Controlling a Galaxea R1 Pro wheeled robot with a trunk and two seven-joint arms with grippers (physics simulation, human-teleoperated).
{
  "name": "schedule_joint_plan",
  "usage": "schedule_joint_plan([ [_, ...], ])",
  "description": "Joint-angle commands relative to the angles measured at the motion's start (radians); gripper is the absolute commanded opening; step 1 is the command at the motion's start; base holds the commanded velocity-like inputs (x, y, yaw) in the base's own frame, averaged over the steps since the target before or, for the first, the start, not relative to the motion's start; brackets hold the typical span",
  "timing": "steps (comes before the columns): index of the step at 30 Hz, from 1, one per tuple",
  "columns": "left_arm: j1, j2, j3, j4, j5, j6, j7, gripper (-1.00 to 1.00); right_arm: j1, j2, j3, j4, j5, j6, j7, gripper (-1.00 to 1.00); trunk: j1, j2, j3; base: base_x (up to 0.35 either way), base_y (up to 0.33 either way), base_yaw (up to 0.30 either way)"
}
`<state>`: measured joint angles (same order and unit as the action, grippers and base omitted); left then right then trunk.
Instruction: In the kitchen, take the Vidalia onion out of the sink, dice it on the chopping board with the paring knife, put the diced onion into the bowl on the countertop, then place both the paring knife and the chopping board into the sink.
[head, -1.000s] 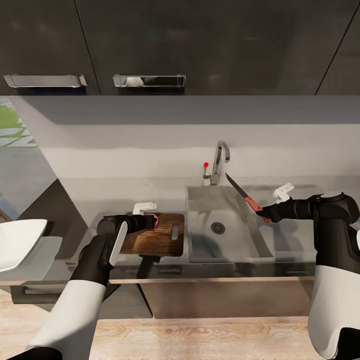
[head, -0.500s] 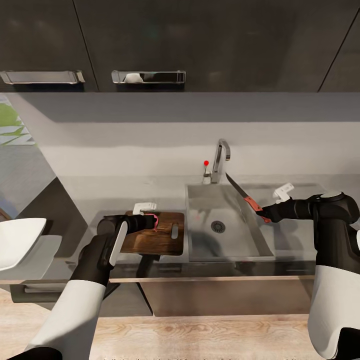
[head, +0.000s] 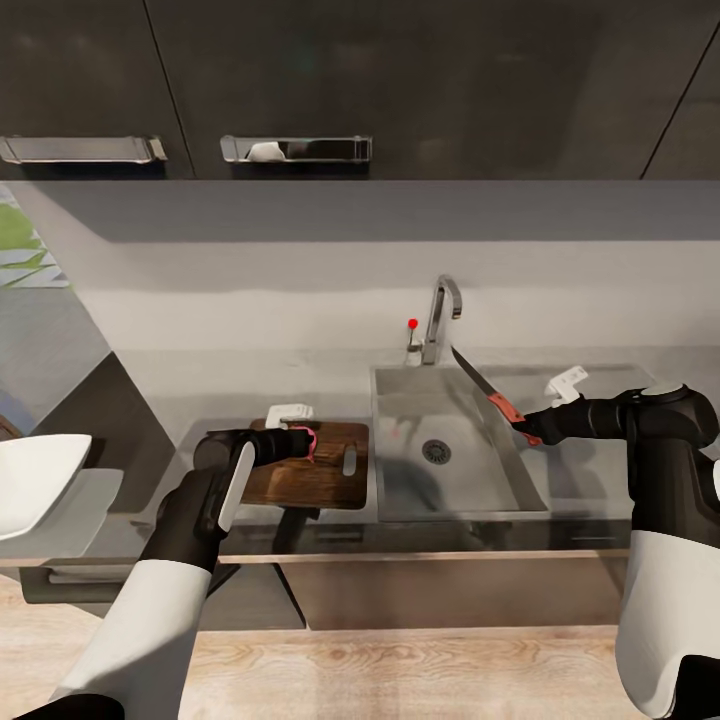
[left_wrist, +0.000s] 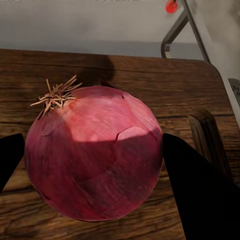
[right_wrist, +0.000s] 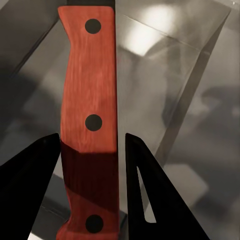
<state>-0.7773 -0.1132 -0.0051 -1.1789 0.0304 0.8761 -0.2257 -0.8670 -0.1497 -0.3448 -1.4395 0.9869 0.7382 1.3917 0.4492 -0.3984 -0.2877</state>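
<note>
Here the left fingers (head: 303, 441) were closed on the onion (left_wrist: 95, 152), which sat on the board (head: 320, 480) by the tabletop's (head: 150, 400) front edge. The right fingers (head: 527, 430) gripped the knife (head: 487, 391) by its handle, above the sink's (head: 400, 500) right edge.

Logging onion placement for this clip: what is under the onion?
The onion sits on the chopping board, between the left gripper fingers. Wood grain shows all around it; the spot of contact underneath is hidden by the onion itself.
</note>
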Motion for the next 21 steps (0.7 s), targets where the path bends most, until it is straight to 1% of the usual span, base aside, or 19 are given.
schedule_joint_plan([
  [1,0.000,0.000,0.000,0.005,-0.001,0.004,-0.001,-1.00,-0.001,0.000,0.000,-0.001,0.007,0.009,0.009,-1.00,0.001,-0.002,-0.003,0.000,0.000,0.000],
  [16,0.000,0.000,0.000,0.005,-0.001,0.003,-0.001,-1.00,-0.001,0.001,0.003,-0.001,0.007,0.008,0.009,-1.00,0.001,-0.002,-0.004,0.000,0.000,0.000],
  [17,0.000,0.000,0.000,0.005,-0.001,0.003,-0.001,1.00,-0.001,0.001,0.003,-0.001,0.007,0.008,0.009,-1.00,0.001,-0.002,-0.004,0.000,0.000,0.000],
  [21,0.000,0.000,0.001,0.005,-0.001,0.003,-0.001,1.00,-0.001,0.001,0.003,-0.001,0.007,0.008,0.009,-1.00,0.001,-0.002,-0.004,0.000,0.000,0.000],
])
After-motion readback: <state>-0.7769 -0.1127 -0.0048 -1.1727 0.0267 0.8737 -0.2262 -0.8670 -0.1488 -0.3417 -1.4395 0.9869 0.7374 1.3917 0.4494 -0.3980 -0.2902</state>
